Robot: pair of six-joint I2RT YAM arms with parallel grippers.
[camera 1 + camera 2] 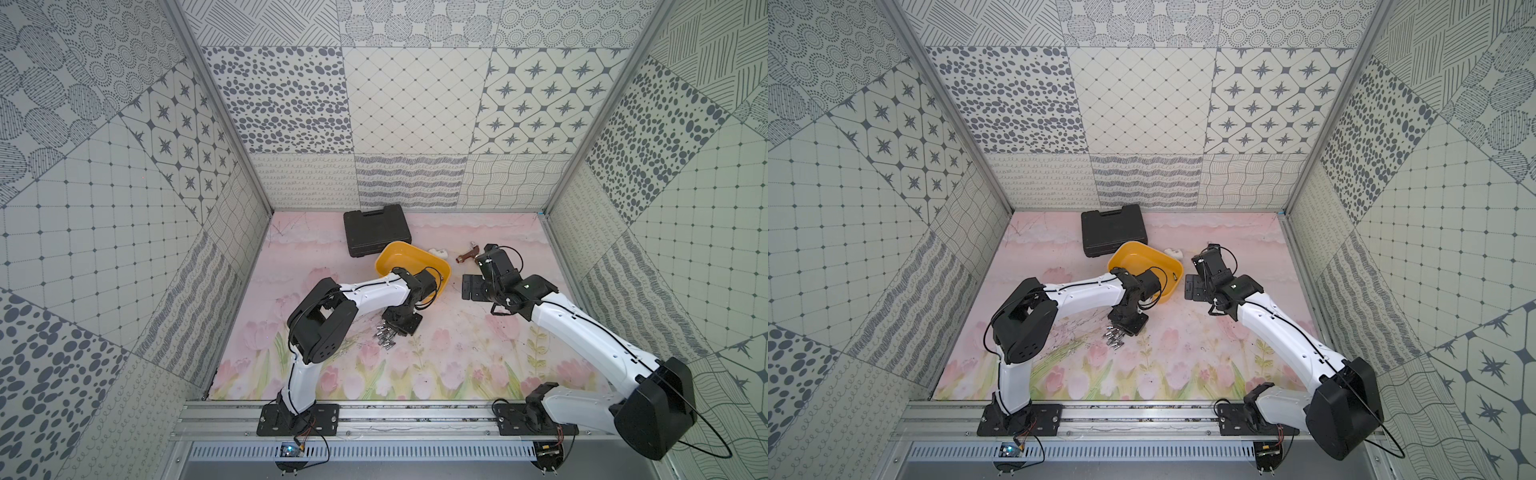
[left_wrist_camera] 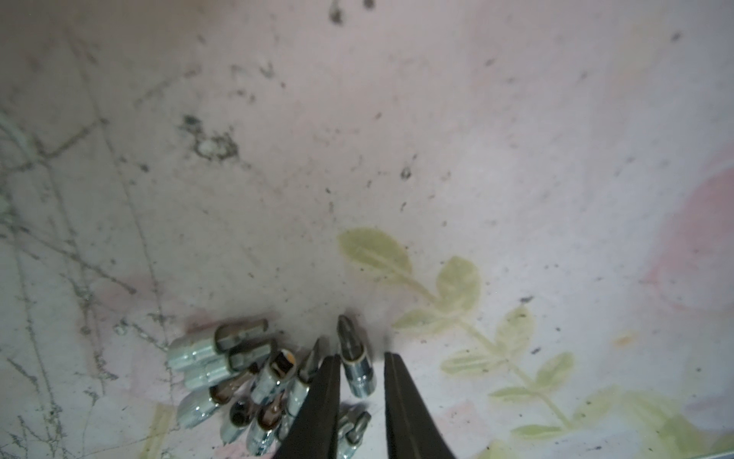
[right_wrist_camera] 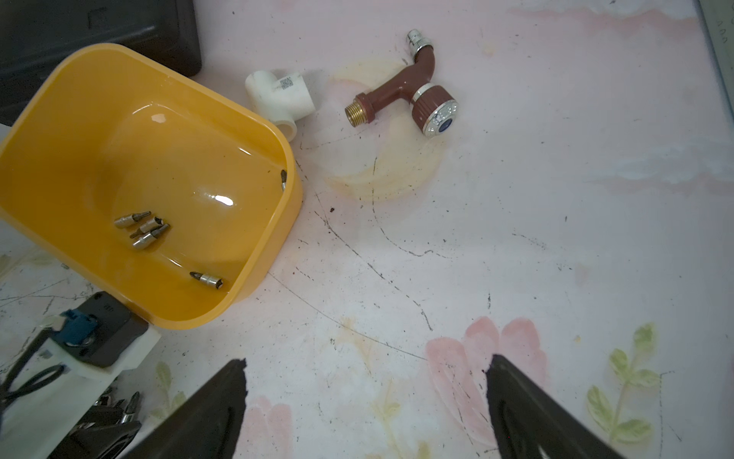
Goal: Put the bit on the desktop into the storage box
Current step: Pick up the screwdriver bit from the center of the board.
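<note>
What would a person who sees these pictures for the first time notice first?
The bright yellow storage box near the middle of the flowered table stands out first, with a few bits lying inside it. Just in front of it, a heap of silver bits lies at the left claw, whose jaws straddle one bit. To its right lie a brown tap and a white pipe fitting.

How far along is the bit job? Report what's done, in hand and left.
Done: five bits lie in the yellow box. In hand: the left gripper straddles one bit at the pile's edge, jaws not yet tight. Left: the pile on the table, several more bits. The right gripper is open and empty.
</note>
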